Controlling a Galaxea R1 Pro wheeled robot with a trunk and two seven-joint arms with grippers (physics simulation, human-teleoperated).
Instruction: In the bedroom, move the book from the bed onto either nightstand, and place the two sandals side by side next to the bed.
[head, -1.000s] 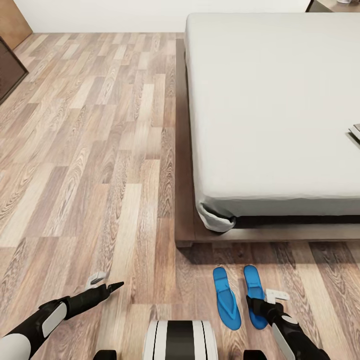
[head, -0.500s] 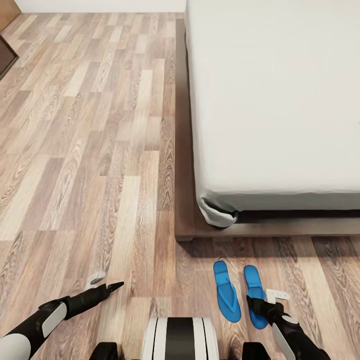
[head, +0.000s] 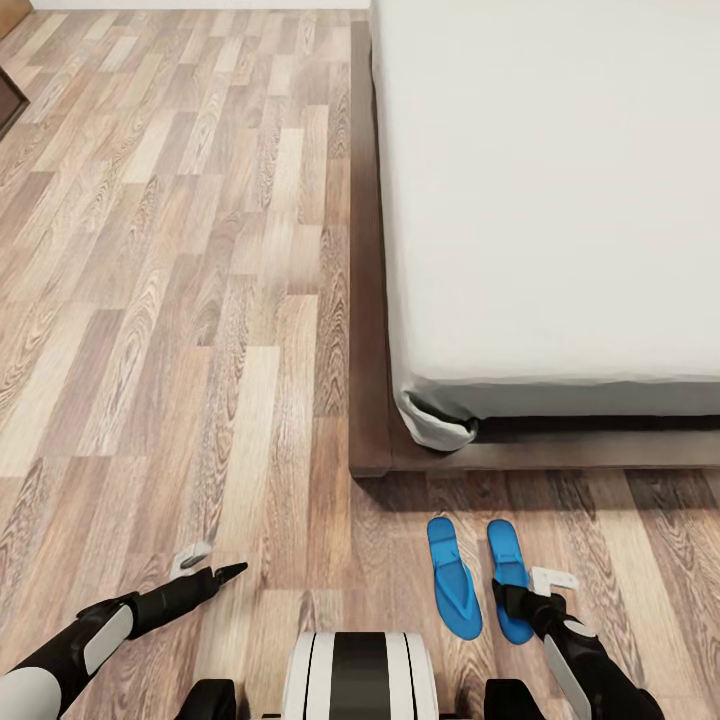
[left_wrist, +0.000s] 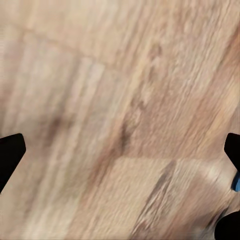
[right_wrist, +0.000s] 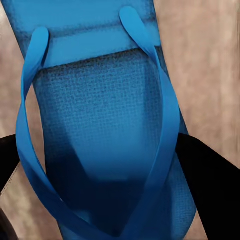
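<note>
My right gripper (head: 528, 597) straddles the right-hand sandal (head: 510, 580), fingers (right_wrist: 207, 175) wide either side of its straps, clamped on them. My left gripper (head: 205, 566) hangs open over bare floor (head: 200, 300). Both sandals lie side by side near the bed (head: 550, 200) foot, the right one shifted by my right gripper; my head has tilted down, cutting off the far wall. My gripper hides part of the right sandal's straps.

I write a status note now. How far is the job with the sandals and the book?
Both sandals, one and the other, lie side by side on the floor at the foot of the bed. The right gripper is over the right-hand sandal, clamped on its straps. The left gripper is open. The book move remains.
</note>
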